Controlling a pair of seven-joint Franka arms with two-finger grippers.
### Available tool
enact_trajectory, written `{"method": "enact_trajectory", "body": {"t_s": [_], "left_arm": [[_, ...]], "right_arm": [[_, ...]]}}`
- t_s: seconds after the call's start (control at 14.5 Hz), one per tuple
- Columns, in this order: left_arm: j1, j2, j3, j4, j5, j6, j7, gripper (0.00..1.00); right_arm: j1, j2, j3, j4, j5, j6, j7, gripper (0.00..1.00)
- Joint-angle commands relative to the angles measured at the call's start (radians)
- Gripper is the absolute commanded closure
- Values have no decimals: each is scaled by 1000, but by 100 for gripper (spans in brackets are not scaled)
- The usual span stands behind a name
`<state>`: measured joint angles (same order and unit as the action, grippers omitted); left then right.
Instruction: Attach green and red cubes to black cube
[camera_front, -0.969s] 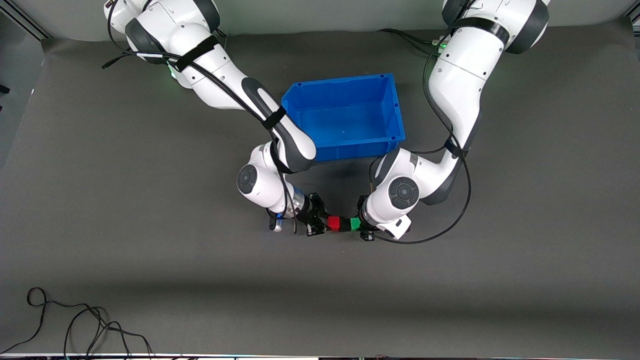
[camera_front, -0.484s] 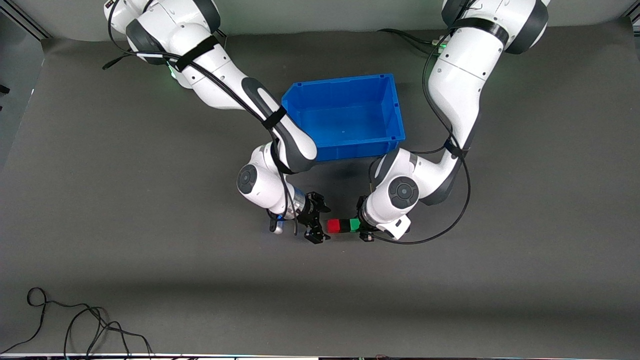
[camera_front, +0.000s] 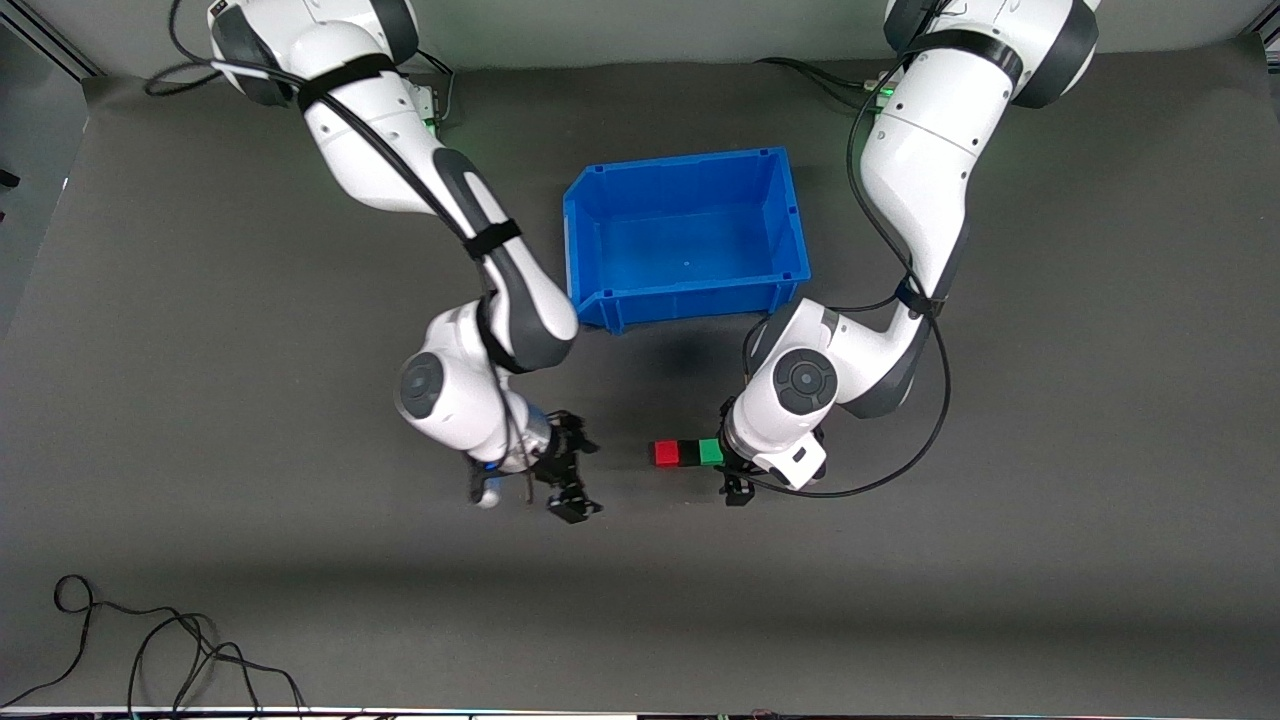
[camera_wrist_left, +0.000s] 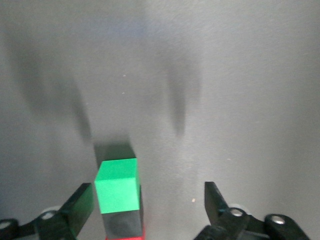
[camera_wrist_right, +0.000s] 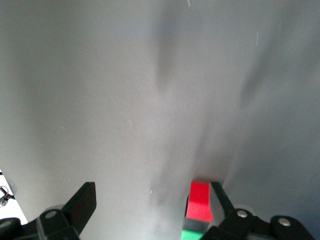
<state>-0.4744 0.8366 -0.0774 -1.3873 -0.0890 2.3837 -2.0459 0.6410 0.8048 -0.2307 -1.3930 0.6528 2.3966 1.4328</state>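
The red cube (camera_front: 666, 453), black cube (camera_front: 688, 453) and green cube (camera_front: 710, 452) lie joined in one row on the grey table, nearer the camera than the blue bin. My left gripper (camera_front: 728, 462) points down at the green end. In the left wrist view it (camera_wrist_left: 148, 192) is open, with the green cube (camera_wrist_left: 117, 185) close beside one finger and not gripped; the black cube (camera_wrist_left: 122, 223) shows below it. My right gripper (camera_front: 578, 470) is open and empty, apart from the row toward the right arm's end. It (camera_wrist_right: 152, 189) sees the red cube (camera_wrist_right: 199, 201).
The blue bin (camera_front: 690, 290) stands empty between the two arms, farther from the camera than the cubes. A black cable (camera_front: 150, 650) lies near the table's front edge at the right arm's end.
My right gripper opened off the red cube and drew away toward the right arm's end. The three-cube row stayed by my left gripper and sits slightly lower in view.
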Motion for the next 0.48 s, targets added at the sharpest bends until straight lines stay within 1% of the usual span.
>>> {"method": "enact_trajectory", "body": {"t_s": [0.0,0.07,0.14,0.21,0.42], "left_arm": [[-1,-51,51,13,37,-84,-7,0],[3,-77,68,14,72,-128,50,0],[8,-100,70,13,87,-159,140,0],[23,-117,71,13,86,-181,208,0],[104,-172,70,4,91,-248,318,0]], "right_arm": [[6,-68,-99,-32,-73,-135,-214,0],[6,-87,-148,-34,-79,-189,-323,0],[8,-102,-200,-32,-79,-238,-430,0],[6,-122,-247,-34,-79,-288,-533,0],[9,-183,-392,-34,-84,-446,-821,0]]}}
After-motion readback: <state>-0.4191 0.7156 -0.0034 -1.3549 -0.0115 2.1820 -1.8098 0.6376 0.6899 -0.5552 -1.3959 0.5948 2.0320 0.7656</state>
